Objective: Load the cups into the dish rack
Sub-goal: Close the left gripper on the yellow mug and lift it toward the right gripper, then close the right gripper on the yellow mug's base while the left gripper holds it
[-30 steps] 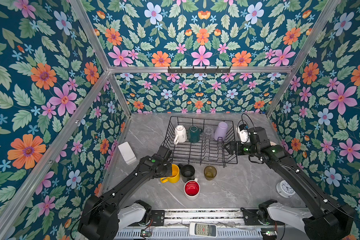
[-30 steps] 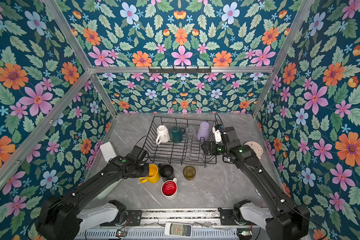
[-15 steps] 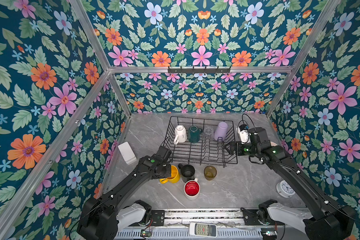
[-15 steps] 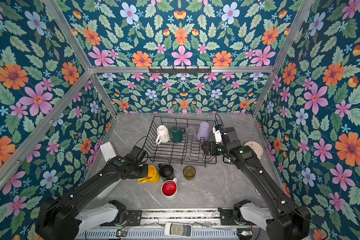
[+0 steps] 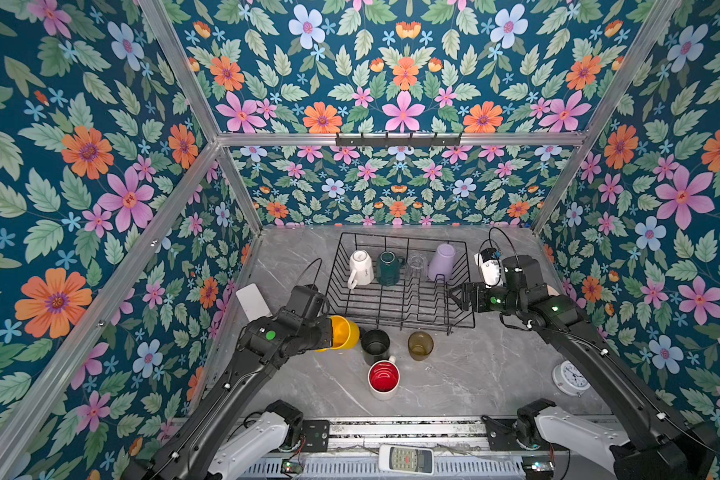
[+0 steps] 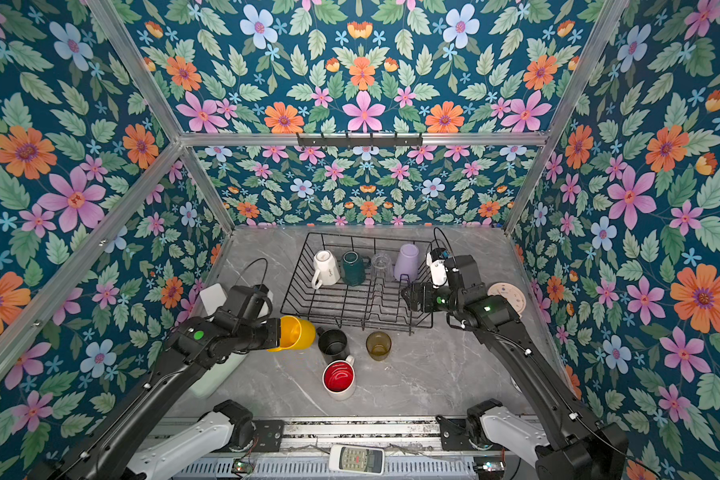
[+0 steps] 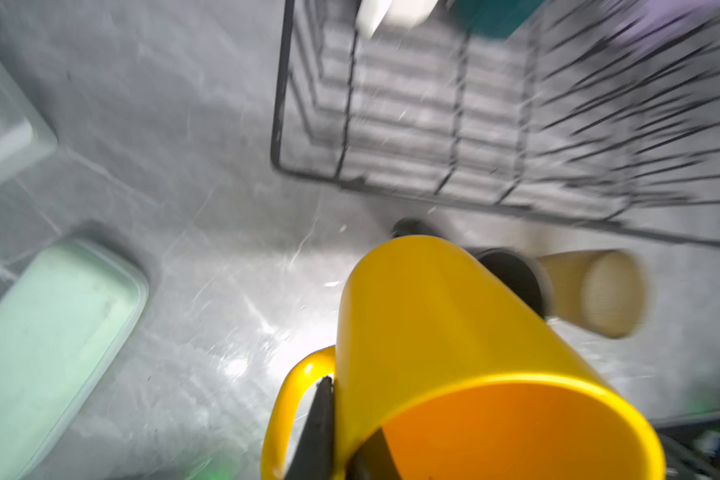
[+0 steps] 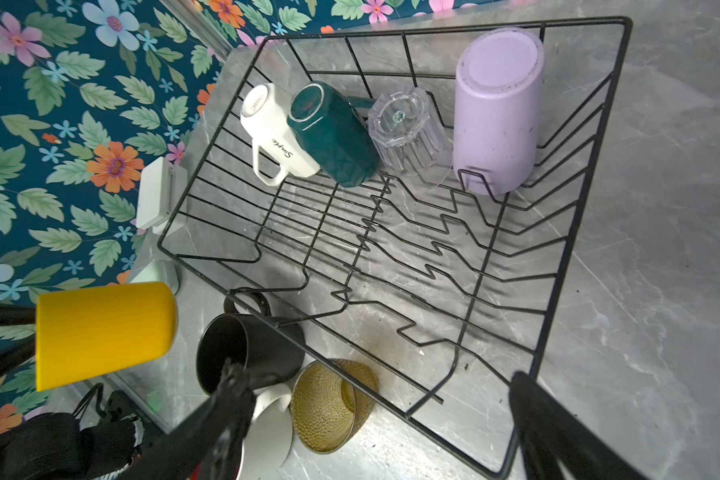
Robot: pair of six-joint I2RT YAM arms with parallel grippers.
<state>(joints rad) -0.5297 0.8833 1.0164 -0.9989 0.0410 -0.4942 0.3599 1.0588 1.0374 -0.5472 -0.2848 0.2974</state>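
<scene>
My left gripper (image 7: 341, 415) is shut on the rim of the yellow mug (image 5: 344, 332) beside its handle, one finger inside and one outside. The mug hangs tipped on its side just in front of the dish rack's (image 5: 433, 326) front left corner. In the rack, a white mug (image 5: 360, 266), a green mug (image 5: 388, 268), a clear glass (image 5: 416, 266) and a lilac tumbler (image 5: 441, 262) stand upside down. In front of the rack, a black mug (image 5: 375, 345), an amber tumbler (image 5: 420, 345) and a white/red mug (image 5: 383, 378) stand upright. My right gripper (image 5: 456, 297) hovers open and empty over the rack's right front part.
A white box (image 5: 252, 299) and a mint-green container (image 7: 46, 332) lie by the left wall. A small clock (image 5: 570, 376) sits at the right, and a remote (image 5: 406, 459) lies on the front rail. A black hook rail (image 5: 398, 139) hangs on the back wall.
The left gripper has closed on the yellow mug, raised it a little off the table and tipped it over sideways. The right arm has hardly moved.
</scene>
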